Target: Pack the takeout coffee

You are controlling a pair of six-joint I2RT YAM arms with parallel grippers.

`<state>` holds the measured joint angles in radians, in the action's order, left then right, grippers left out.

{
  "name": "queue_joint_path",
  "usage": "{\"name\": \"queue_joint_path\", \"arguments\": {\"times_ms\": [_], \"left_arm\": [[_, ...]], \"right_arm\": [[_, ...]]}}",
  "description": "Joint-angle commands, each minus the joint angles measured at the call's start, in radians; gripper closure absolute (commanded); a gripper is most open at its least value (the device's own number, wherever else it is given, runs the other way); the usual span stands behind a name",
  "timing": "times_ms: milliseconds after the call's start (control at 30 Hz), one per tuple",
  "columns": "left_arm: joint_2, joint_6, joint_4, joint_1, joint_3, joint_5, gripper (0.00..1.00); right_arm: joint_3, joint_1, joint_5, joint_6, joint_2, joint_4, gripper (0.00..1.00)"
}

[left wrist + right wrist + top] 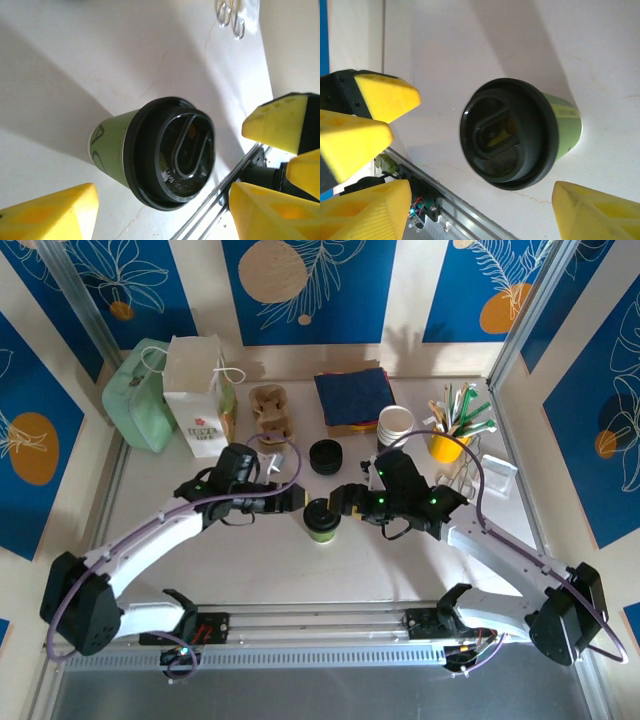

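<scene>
The takeout coffee (321, 520) is a small green paper cup with a round black lid, standing upright at the table's middle. My left gripper (299, 502) hovers just left of it and my right gripper (344, 502) just right, both a little above the lid. In the left wrist view the cup (150, 150) sits ahead of the open left gripper (160, 217), with nothing between its yellow fingers (50, 215). In the right wrist view the cup (520, 132) lies beyond the open right gripper (480, 217), whose yellow fingers (595, 215) touch nothing.
Along the back stand a green bag (140, 395), a white paper bag (200, 390), a cardboard cup carrier (270, 410), dark blue napkins (355, 398), stacked white cups (396, 425), black lids (326, 455) and a yellow utensil pot (450, 440).
</scene>
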<state>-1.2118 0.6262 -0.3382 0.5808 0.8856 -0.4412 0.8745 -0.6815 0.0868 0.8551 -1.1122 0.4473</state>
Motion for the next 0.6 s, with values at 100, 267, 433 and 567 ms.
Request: {"name": "queue_joint_path", "arguments": {"times_ms": [100,267,433,567], "left_arm": [[0.165,0.013,-0.042,-0.036,-0.027,0.141,0.23],[0.314,0.011,-0.066,-0.042,-0.059,0.242,0.18],[0.413,-0.003,-0.103,-0.053,-0.085,0.324,0.14],[0.471,-0.01,-0.136,-0.059,-0.098,0.379,0.12]], "right_arm": [[0.112,-0.097,-0.157,-0.058,-0.021,0.127,0.24],[0.269,-0.22,-0.351,-0.114,-0.131,0.268,0.23],[0.437,-0.312,-0.541,-0.133,-0.276,0.434,0.19],[0.548,-0.364,-0.639,-0.148,-0.385,0.527,0.17]]}}
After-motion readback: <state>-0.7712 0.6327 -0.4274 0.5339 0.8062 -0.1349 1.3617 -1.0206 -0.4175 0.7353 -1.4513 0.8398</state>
